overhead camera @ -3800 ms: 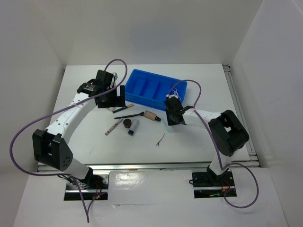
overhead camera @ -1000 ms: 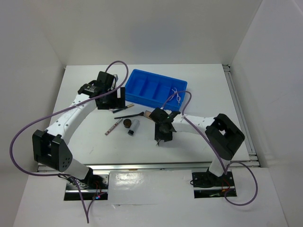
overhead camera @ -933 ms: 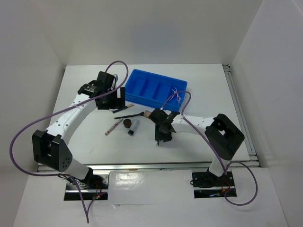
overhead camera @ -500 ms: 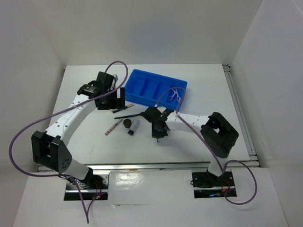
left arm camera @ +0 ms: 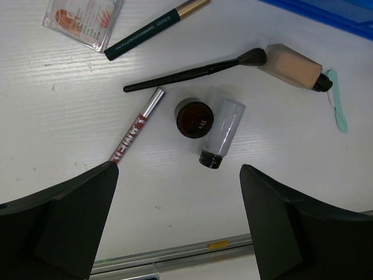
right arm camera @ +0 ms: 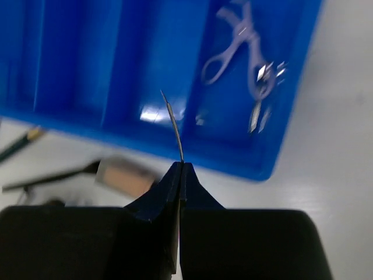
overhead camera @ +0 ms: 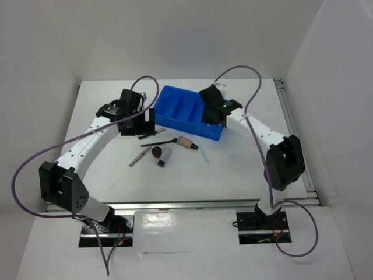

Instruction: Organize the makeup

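My right gripper is shut on a thin, dark, curved sliver and holds it above the blue tray; in the top view that gripper hangs over the tray's right end. A pale lilac tool lies in the right compartment. My left gripper is open and empty above the table. Below it lie a pinkish packet, a dark pencil, a black brush, a beige black-tipped tube, a brown pot, a grey cylinder, a silver-red pencil and a green spatula.
The blue tray stands at the back middle of the table, its left compartments showing nothing inside. The loose makeup lies in front of it, from the silver-red pencil to the green spatula. White walls enclose the table.
My right gripper has risen from the table's front middle, carrying the thin sliver, and moved back over the tray's right end. The green spatula now shows. The left arm has not moved.
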`<act>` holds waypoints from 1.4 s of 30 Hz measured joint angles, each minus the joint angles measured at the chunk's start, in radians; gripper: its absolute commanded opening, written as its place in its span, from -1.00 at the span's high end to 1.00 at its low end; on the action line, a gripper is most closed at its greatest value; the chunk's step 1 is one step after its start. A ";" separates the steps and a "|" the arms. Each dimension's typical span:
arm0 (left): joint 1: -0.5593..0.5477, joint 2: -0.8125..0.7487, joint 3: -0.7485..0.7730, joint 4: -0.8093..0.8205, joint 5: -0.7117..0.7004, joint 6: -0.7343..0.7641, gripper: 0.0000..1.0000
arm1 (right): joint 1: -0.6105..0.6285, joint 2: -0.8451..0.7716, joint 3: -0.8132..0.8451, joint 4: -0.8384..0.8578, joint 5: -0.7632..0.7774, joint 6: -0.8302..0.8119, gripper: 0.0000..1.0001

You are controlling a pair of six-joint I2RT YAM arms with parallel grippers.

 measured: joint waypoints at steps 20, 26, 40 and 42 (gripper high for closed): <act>0.000 0.000 0.000 -0.003 -0.028 0.002 -1.00 | -0.241 0.230 0.167 0.084 -0.106 -0.101 -0.08; 0.000 0.000 0.000 -0.008 -0.032 0.002 -1.00 | -0.214 -0.014 -0.021 0.157 -0.128 -0.156 0.24; 0.000 -0.017 -0.001 0.002 -0.059 -0.074 -0.96 | 0.068 -0.239 -0.532 0.265 -0.297 -0.305 -0.13; 0.000 -0.017 -0.001 0.005 -0.058 -0.079 -0.96 | 0.082 -0.203 -0.532 0.278 -0.283 -0.304 -0.13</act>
